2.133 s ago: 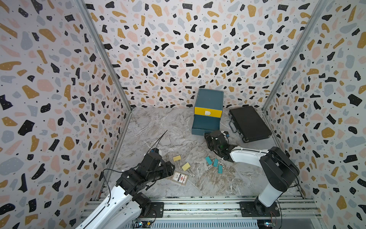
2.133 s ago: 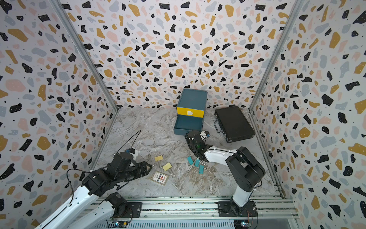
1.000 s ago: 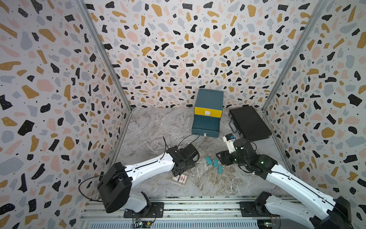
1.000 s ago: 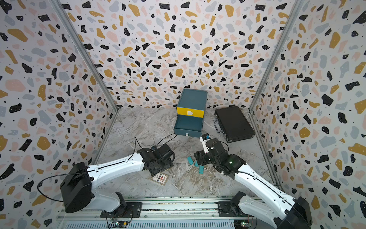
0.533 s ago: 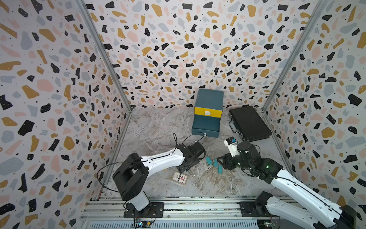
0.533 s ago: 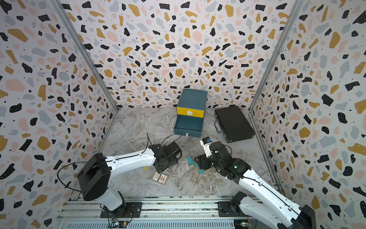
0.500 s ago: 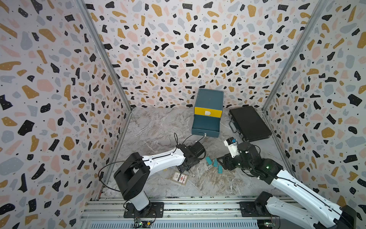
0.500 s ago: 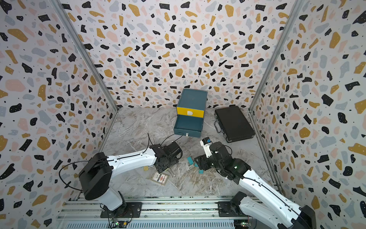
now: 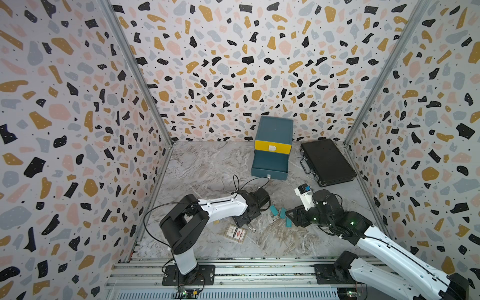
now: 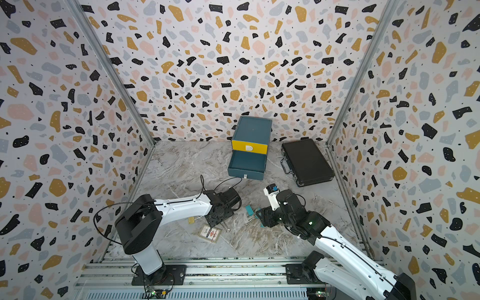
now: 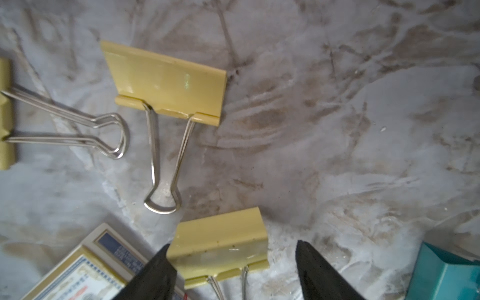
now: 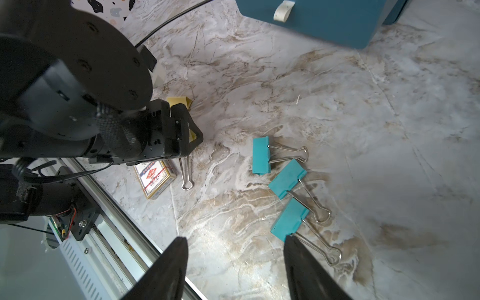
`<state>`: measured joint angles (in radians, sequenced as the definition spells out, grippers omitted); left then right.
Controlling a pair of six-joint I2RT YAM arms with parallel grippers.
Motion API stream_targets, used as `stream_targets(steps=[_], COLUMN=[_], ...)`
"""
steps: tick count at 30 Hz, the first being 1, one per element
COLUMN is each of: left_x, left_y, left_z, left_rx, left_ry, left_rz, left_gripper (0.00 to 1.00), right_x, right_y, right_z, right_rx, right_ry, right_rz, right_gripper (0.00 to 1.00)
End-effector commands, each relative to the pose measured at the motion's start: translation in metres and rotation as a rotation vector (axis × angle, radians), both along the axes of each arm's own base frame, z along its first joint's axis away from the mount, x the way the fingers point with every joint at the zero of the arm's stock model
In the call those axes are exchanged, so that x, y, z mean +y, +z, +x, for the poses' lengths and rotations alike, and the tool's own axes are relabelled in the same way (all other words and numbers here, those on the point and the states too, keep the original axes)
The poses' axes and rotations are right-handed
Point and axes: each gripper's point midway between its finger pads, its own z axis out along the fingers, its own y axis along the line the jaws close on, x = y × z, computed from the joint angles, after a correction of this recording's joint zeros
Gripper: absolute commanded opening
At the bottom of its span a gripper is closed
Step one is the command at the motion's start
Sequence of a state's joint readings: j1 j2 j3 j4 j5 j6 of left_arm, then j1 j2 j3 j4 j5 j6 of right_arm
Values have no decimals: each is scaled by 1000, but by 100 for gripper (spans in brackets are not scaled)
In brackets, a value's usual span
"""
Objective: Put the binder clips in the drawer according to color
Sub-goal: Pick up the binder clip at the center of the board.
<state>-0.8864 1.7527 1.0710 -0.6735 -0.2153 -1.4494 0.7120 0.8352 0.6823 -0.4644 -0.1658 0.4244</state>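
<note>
Three pale yellow binder clips lie on the marble floor in the left wrist view. My left gripper [image 11: 232,259] is open around the nearest yellow clip [image 11: 220,249]: one finger touches its side and the other stands apart. The other yellow clips [image 11: 166,83] [image 11: 5,114] lie beyond it. Three teal clips [image 12: 261,158] [image 12: 287,178] [image 12: 289,219] lie in a row. My right gripper [image 12: 235,259] is open and empty, held well above the teal clips. The drawer [image 9: 272,130] stands at the back; a teal drawer [image 9: 270,163] under its yellow front is pulled out.
A printed card pack [image 9: 235,233] lies beside the left gripper [image 9: 244,220], touching the yellow clips' area. A flat black briefcase [image 9: 326,161] lies right of the chest. Patterned walls close in three sides, and a metal rail [image 12: 117,220] runs along the front edge.
The left arm has swung in from the front left onto the yellow clips, and its jaws are still wide open. The right arm drew back from near the chest to the teal clips.
</note>
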Motion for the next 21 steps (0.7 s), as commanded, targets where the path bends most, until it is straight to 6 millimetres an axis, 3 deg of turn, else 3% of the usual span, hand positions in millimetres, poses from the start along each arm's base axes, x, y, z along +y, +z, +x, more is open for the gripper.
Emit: stream_targets(steps=[1, 9, 12, 14, 21], left_x=[9, 9, 1, -10, -53], left_y=[-4, 5, 20, 39, 154], left_z=[3, 10, 17, 26, 86], left_rx=[-20, -66, -105, -152, -381], left_ry=[9, -6, -25, -52, -167], left_rz=[31, 32, -2, -47, -251], left_gripper=[69, 54, 51, 48, 43], right_x=[0, 0, -1, -3, -7], right_y=[4, 3, 5, 5, 8], right_z=[-4, -4, -3, -3, -2], right_rx=[0, 5, -1, -6, -20], right_ry=[5, -1, -7, -12, -27], right_rz=[15, 17, 18, 11, 2], right_gripper=[64, 61, 60, 60, 59])
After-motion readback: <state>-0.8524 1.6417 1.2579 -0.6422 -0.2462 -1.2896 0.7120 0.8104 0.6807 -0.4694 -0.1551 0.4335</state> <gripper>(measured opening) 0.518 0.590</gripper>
